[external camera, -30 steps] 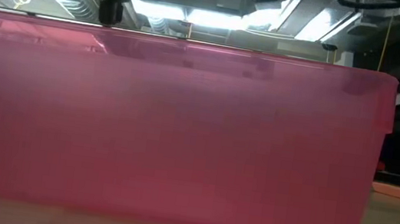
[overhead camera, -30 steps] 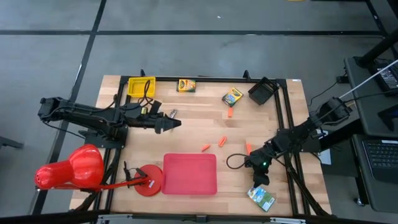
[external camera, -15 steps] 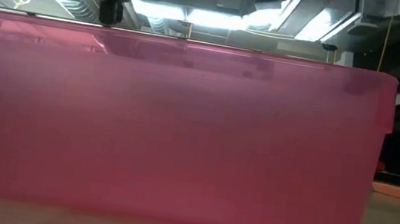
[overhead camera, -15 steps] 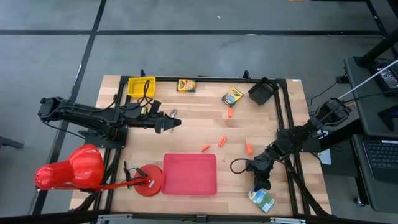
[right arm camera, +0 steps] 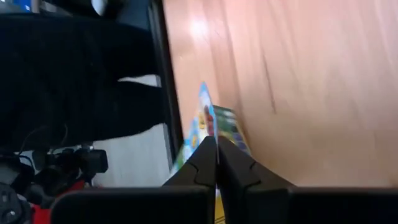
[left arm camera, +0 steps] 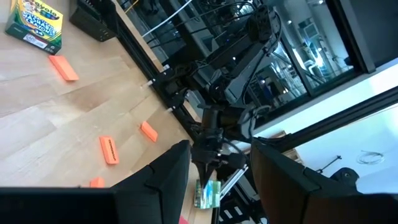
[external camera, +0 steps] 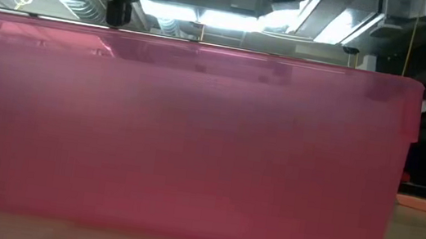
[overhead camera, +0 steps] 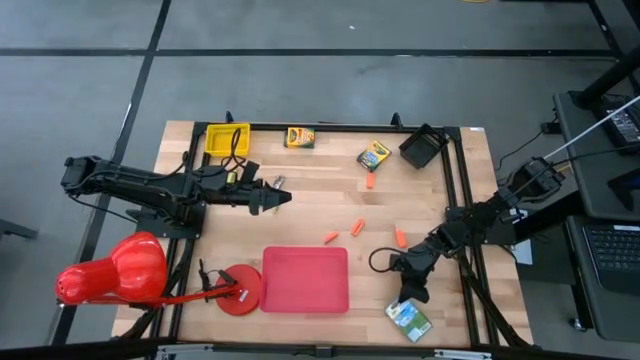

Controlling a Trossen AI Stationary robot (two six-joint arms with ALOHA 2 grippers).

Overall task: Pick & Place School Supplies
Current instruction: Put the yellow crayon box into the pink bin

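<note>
The right gripper hangs low over the near right part of the table, its fingers pressed together with almost no gap and clamped on the edge of the green-white pack, which juts out from their tips towards the table's near edge. The left wrist view shows the same pack hanging below that gripper, clear of the wood.

Left of it lies the flat red tray, whose wall fills the low view. Three short orange sticks lie scattered on the wood between the tray and the right arm, and a fourth lies farther back, just beside a yellow-green crayon box. A second crayon box sits at the far edge, near a yellow bin.

The left gripper waits over the left middle of the table, pointing right, its fingers spread apart with nothing between them. A big red cone-shaped object rests at the near left corner.
</note>
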